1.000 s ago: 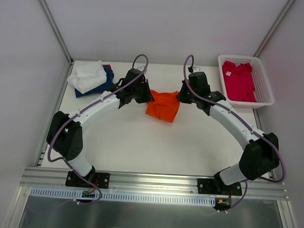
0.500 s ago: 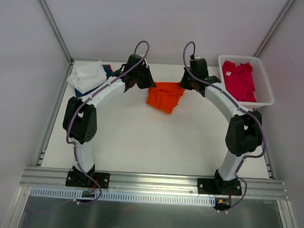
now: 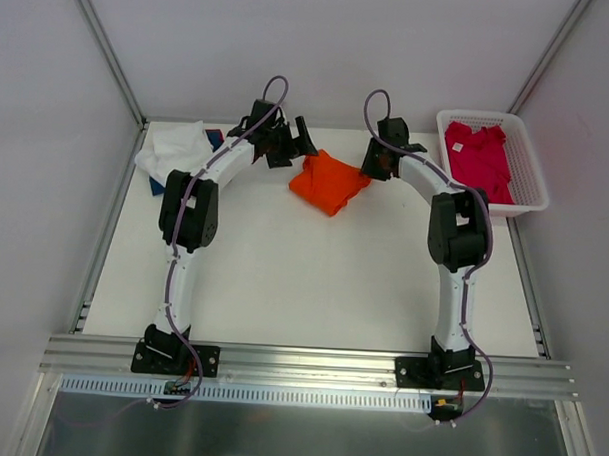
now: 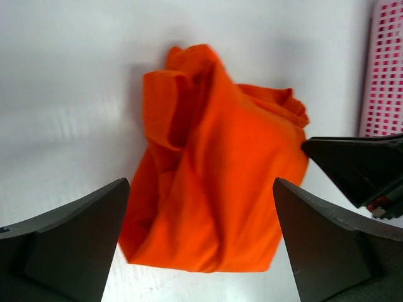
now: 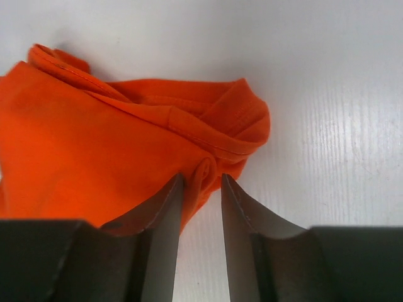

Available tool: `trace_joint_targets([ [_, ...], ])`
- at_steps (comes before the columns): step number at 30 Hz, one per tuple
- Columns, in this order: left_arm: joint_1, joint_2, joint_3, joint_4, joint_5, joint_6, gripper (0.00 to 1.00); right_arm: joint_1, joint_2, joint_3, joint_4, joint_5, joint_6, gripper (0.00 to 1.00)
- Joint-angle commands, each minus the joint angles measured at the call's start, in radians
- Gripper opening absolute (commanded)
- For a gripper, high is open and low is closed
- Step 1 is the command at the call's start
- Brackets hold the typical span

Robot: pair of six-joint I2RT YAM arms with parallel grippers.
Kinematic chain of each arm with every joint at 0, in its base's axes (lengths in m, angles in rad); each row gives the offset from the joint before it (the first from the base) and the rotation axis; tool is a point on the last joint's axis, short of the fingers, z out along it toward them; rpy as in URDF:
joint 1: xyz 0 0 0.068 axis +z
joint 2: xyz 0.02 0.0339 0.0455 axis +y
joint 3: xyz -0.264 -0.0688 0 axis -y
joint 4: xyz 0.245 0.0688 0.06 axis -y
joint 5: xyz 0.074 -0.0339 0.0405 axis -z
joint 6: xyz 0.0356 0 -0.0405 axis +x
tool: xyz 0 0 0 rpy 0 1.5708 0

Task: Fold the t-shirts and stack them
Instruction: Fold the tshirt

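Observation:
A bright orange t-shirt (image 3: 329, 182) lies crumpled on the white table (image 3: 283, 267) near its back edge, between the two grippers. My left gripper (image 3: 293, 142) is just to the shirt's left, jaws wide open. In the left wrist view the orange t-shirt (image 4: 214, 182) lies loose on the table beyond the left gripper (image 4: 200, 184). My right gripper (image 3: 375, 166) is at the shirt's right edge. In the right wrist view the right gripper (image 5: 200, 182) is partly open, with a small fold of the orange t-shirt (image 5: 94, 151) between its tips and a gap beside it.
A white t-shirt (image 3: 172, 148) lies on a navy one (image 3: 217, 140) at the back left corner. A white mesh basket (image 3: 532, 161) at the back right holds a crimson-pink t-shirt (image 3: 477, 159). Both arms stretch far toward the back wall.
Both arms reached further toward the back of the table and both grippers opened. The orange shirt, held up between them before, now lies released on the table.

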Motion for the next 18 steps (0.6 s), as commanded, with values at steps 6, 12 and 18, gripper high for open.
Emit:
trace_joint_targets([
  [6,0.006,-0.082,-0.127,-0.002,0.045,-0.004,0.99,-0.005,-0.059,-0.029,-0.029,0.065,-0.029,0.35],
  [12,0.010,-0.146,-0.217,-0.002,0.010,0.028,0.99,-0.005,-0.146,-0.095,-0.026,0.076,-0.043,0.35],
  [18,0.029,-0.094,-0.201,0.001,0.066,0.039,0.99,-0.008,-0.298,-0.173,-0.021,0.076,-0.073,0.35],
])
